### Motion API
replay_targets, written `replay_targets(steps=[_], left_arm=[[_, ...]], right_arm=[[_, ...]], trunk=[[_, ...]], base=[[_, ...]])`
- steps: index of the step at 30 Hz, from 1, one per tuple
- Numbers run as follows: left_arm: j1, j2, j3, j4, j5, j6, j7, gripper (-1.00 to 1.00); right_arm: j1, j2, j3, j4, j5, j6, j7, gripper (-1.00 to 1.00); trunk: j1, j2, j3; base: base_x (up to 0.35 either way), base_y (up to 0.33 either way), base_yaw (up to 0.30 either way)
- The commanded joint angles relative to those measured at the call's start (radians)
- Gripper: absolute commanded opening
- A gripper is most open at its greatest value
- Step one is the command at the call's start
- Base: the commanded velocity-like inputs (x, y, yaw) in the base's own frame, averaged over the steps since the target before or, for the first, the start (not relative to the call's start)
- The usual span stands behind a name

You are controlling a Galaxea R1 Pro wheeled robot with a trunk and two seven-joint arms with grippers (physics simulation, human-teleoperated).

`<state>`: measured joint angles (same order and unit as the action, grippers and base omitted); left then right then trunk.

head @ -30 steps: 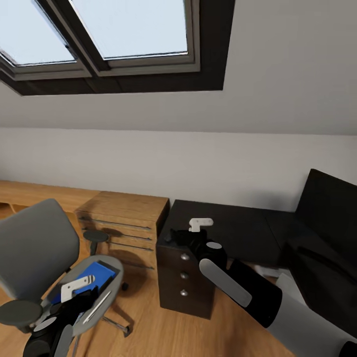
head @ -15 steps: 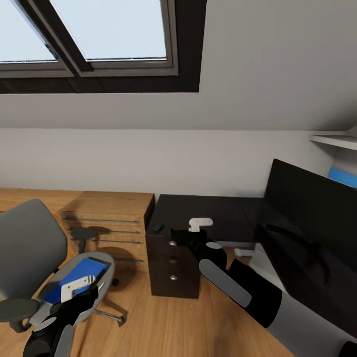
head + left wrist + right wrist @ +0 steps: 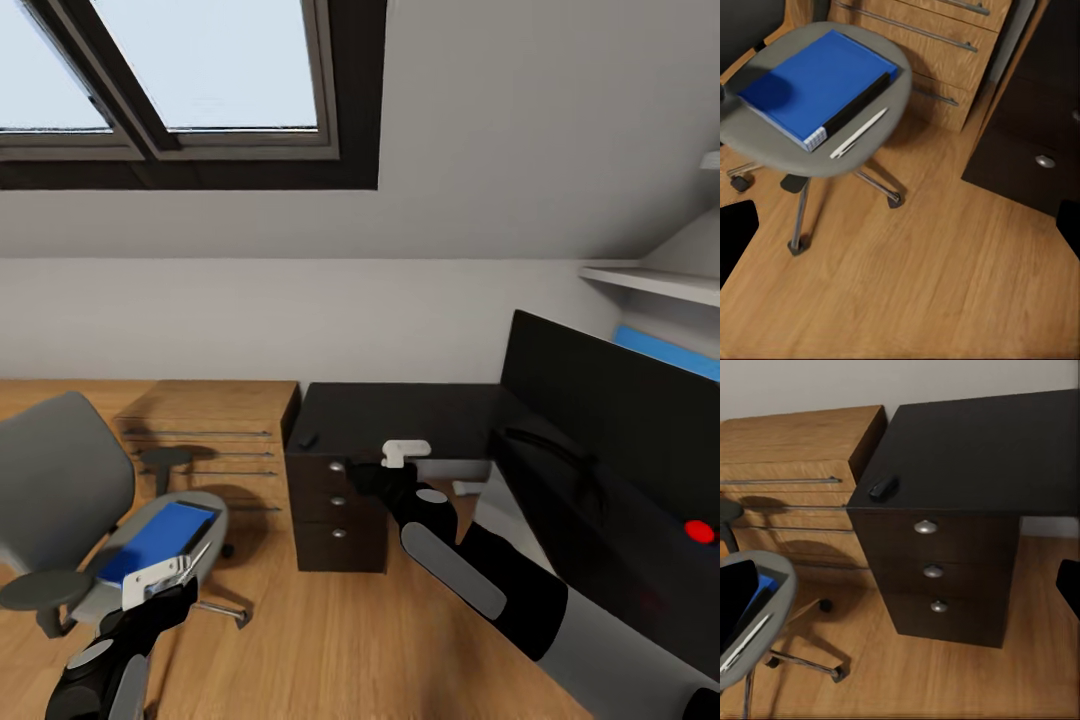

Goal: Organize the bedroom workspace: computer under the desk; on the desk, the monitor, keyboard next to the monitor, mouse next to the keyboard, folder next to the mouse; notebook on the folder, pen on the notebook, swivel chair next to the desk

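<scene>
The swivel chair [image 3: 95, 520] stands on the wooden floor [image 3: 330, 640] to the left of the desk [image 3: 400, 420], well apart from its black drawer unit [image 3: 335, 510], with the light wooden drawer chest [image 3: 205, 430] between them against the wall. On the grey seat lies the blue folder [image 3: 817, 84], flat, its long axis running across the seat from armrest side to armrest side, with the dark spine turned toward the seat's front rim and the white page edge away from the drawer chest. The white pen [image 3: 859, 133] lies on the seat just beside the folder's spine, parallel to it and near the seat's rim. On the desk's glossy top, the small dark mouse [image 3: 883, 487] sits close to the corner above the drawer unit, its long axis angled toward that corner. The wide black monitor [image 3: 610, 430] stands on the desk's right wing, its screen edge running away along that wing, a red dot [image 3: 699, 531] at its lower corner. The left gripper [image 3: 160, 574] hangs in front of the chair seat, over its front rim in the head view; the right gripper [image 3: 405, 452] is raised before the drawer unit. Neither has hold of anything visible, though how far their fingers are parted I cannot tell.
</scene>
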<state>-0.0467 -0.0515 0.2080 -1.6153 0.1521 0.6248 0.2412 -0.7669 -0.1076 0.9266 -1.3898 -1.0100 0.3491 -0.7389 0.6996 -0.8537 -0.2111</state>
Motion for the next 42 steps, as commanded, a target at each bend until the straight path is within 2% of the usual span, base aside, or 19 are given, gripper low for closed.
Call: replay_targets(steps=[1, 8, 14, 29, 41, 42], left_arm=[[-0.001, -0.001, 0.001, -0.002, 0.011, 0.005, 0.007, 1.0], [-0.001, 0.0, 0.004, -0.002, 0.011, 0.006, 0.009, 1.0], [-0.001, 0.0, 0.022, -0.003, 0.012, 0.007, 0.009, 1.0], [-0.001, -0.001, 0.026, -0.003, 0.012, 0.007, 0.009, 1.0], [-0.001, 0.0, 0.027, -0.003, 0.012, 0.007, 0.009, 1.0], [-0.001, 0.001, 0.029, -0.003, 0.012, 0.007, 0.009, 1.0]], right_arm=[[-0.002, -0.001, 0.002, -0.002, -0.004, 0.002, -0.007, 1.0], [-0.002, 0.0, 0.002, 0.008, -0.003, 0.002, -0.007, 1.0], [-0.002, -0.001, 0.002, 0.01, -0.003, 0.002, -0.008, 1.0], [-0.002, -0.001, 0.001, 0.012, -0.002, 0.001, -0.009, 1.0], [-0.002, 0.0, 0.001, 0.087, 0.002, -0.003, -0.006, 1.0], [-0.002, 0.006, 0.003, 0.145, 0.002, -0.006, -0.004, 1.0]], trunk=[[0.0, -0.001, -0.002], [0.0, -0.001, -0.002], [0.0, -0.001, -0.002], [0.0, -0.001, -0.002], [0.0, -0.001, -0.002], [0.0, -0.001, -0.002]], base=[[-0.333, -0.077, -0.001], [-0.336, -0.022, 0.0], [-0.337, -0.002, 0.0], [-0.337, 0.0, 0.0], [-0.337, 0.0, 0.0], [-0.337, 0.0, 0.0]])
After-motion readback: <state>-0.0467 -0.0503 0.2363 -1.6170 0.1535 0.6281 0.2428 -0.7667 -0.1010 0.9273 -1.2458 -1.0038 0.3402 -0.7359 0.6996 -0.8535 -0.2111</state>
